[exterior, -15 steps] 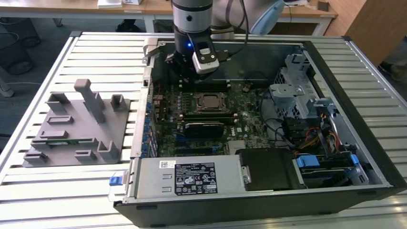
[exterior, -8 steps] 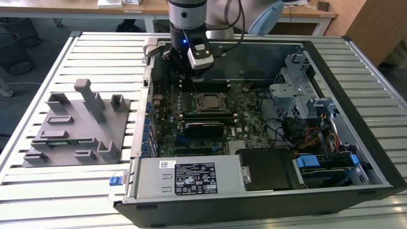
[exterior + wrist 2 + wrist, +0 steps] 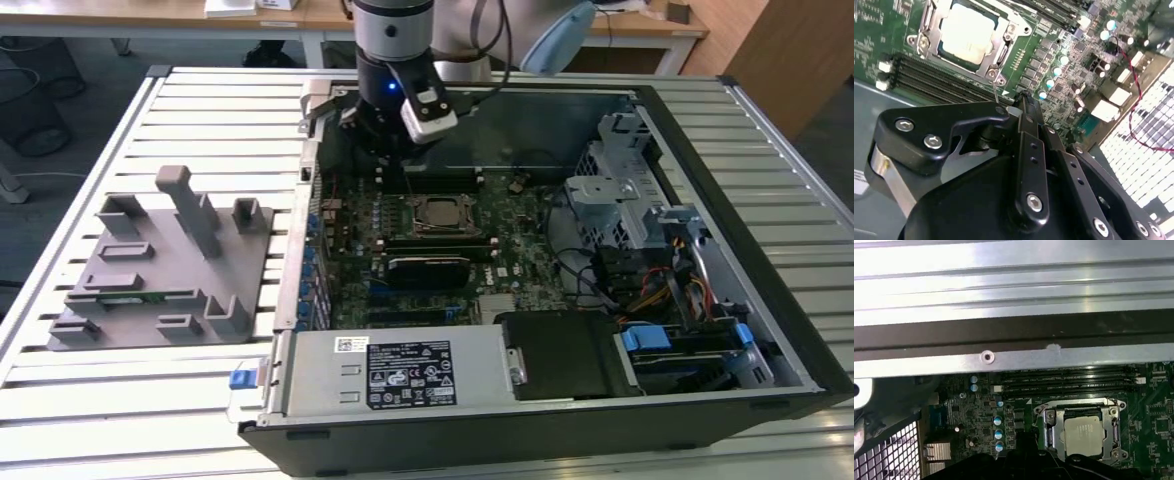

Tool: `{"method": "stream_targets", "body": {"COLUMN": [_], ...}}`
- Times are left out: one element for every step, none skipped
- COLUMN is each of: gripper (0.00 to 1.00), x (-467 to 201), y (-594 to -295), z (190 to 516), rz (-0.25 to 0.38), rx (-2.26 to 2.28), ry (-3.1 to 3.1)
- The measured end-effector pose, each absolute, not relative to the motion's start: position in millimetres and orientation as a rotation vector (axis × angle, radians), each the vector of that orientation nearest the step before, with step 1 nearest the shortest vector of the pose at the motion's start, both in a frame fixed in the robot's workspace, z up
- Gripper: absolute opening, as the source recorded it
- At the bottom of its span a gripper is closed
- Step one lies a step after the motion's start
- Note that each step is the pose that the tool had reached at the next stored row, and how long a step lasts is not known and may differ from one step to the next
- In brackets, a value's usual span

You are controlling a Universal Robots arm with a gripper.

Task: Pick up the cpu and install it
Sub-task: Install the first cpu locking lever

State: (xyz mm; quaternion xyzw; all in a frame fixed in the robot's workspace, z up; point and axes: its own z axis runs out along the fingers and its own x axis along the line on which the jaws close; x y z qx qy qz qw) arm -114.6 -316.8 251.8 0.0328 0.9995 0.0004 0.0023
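The cpu (image 3: 966, 31) is seen seated in the metal-framed socket (image 3: 999, 47) on the green motherboard (image 3: 1064, 60) inside the open computer case (image 3: 747, 250). In both wrist views its pale silvery top is shown facing up, flat and level with the board, with the socket frame around all four sides. Being square, it has no clear long axis; its edges are lined up with the frame and run parallel to the dark memory slots (image 3: 1069, 382) beside the socket.

The gripper (image 3: 1021, 102) is held above the board, beyond the memory slots from the cpu, towards the case's far wall in the exterior view. In the second wrist view the cpu lies ahead of the fingertips and apart from them; they are at the socket's thin raised metal lever. In the exterior view the gripper (image 3: 390, 150) is seen hanging over the upper part of the board, with the cpu (image 3: 438, 213) just past it, nearer the camera.

The black fingers (image 3: 1026, 150) are seen pressed together into a single narrow bar, with nothing held between them.

A grey tray (image 3: 160, 265) with upright holders is set on the slatted table (image 3: 200, 110), well apart from the gripper, to the exterior view's left of the case.
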Motion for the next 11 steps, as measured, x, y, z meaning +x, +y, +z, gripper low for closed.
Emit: {"method": "stream_targets", "body": {"gripper": [0.11,0.11,0.11,0.11,0.11,0.11,0.11,0.11,0.11,0.11,0.11], "x": [-114.6,-114.6,-114.6,-114.7,-114.6,-114.6,-114.7,-114.8,-115.6,-116.7,-116.9], "y": [-316.7,-316.2,-315.2,-313.6,-311.7,-309.5,-307.2,-305.8,-305.7,-305.7,-305.6], "z": [251.7,251.6,251.6,251.6,251.6,251.5,251.5,251.4,251.4,251.4,251.3], "rz": [0.001,0.002,0.002,0.001,0.002,0.002,0.002,0.001,0.001,0.002,0.002], "rx": [0.082,0.064,0.051,0.042,0.034,0.028,0.022,0.016,0.010,0.005,0.000], "ry": [3.136,3.136,3.136,3.137,3.137,3.137,3.137,3.137,3.137,3.137,3.137]}}
